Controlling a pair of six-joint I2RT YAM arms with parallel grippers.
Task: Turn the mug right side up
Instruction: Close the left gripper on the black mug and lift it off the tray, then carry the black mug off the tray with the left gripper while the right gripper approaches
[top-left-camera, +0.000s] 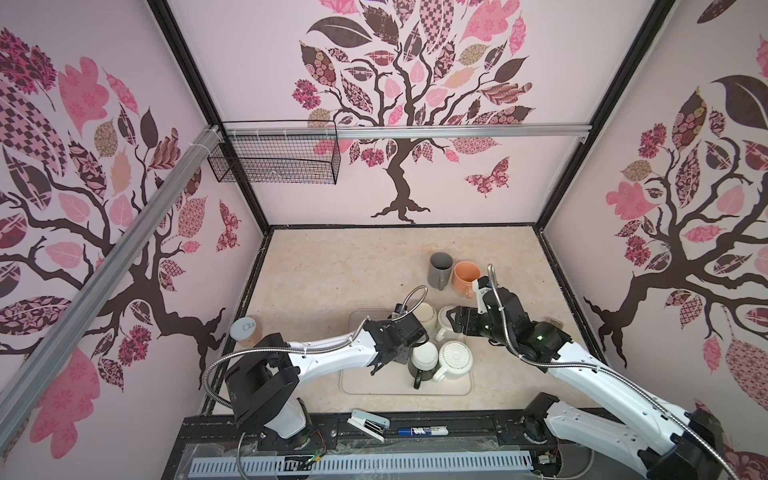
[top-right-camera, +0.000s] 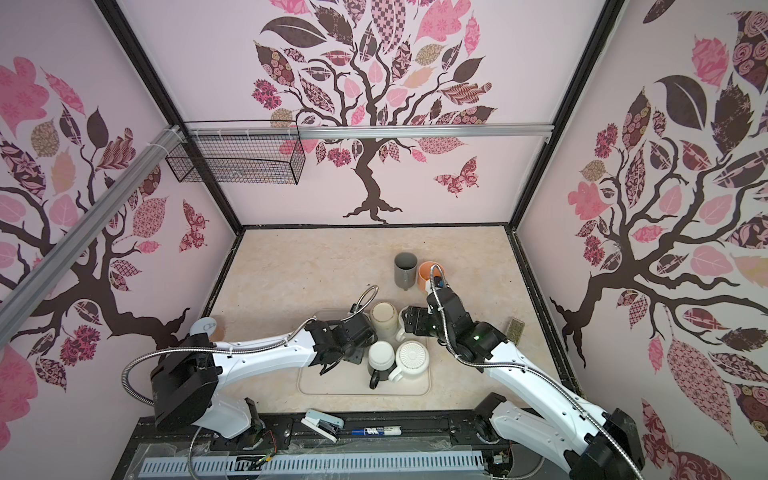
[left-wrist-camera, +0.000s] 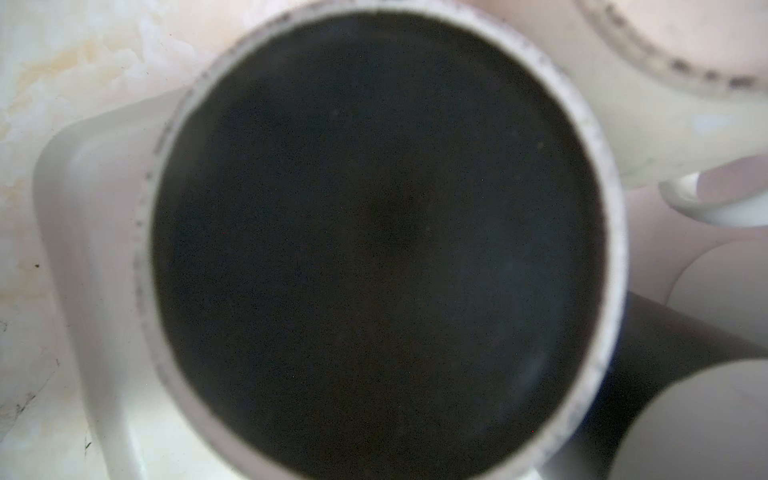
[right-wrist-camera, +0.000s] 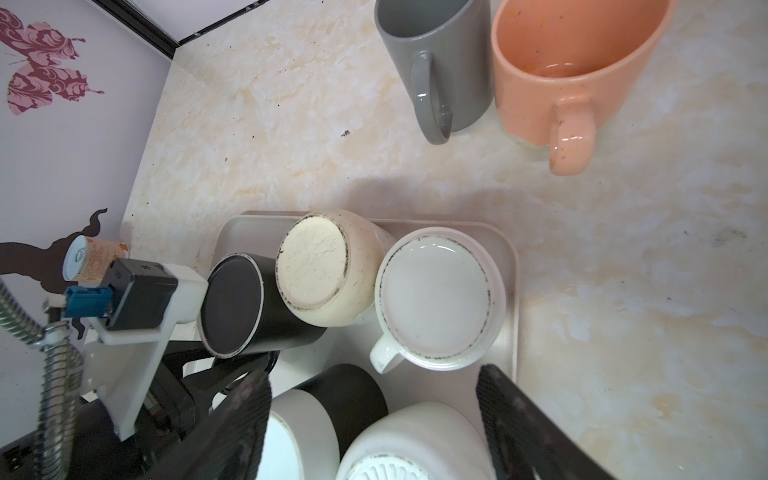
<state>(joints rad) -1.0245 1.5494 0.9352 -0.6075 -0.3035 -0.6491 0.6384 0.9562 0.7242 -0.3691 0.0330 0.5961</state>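
Several mugs stand upside down on a beige tray (top-left-camera: 361, 386). In the left wrist view the dark base of a black mug (left-wrist-camera: 374, 249) fills the frame and hides my fingers. My left gripper (top-left-camera: 386, 357) reaches in low beside it. The right wrist view shows this black mug (right-wrist-camera: 232, 305) with the left fingers (right-wrist-camera: 232, 372) low by its handle; a clamp cannot be made out. My right gripper (right-wrist-camera: 374, 419) is open and empty above a ribbed white mug (right-wrist-camera: 415, 440) and a black-and-white mug (right-wrist-camera: 332, 399).
On the tray also stand a cream mug (top-left-camera: 426, 316) and a plain white mug (right-wrist-camera: 436, 299), both inverted. A grey mug (top-left-camera: 440, 266) and an orange mug (top-left-camera: 465, 276) stand upright behind the tray. A can (top-left-camera: 247, 332) is at the left wall. A stapler (top-left-camera: 368, 422) and marker (top-left-camera: 422, 431) lie in front.
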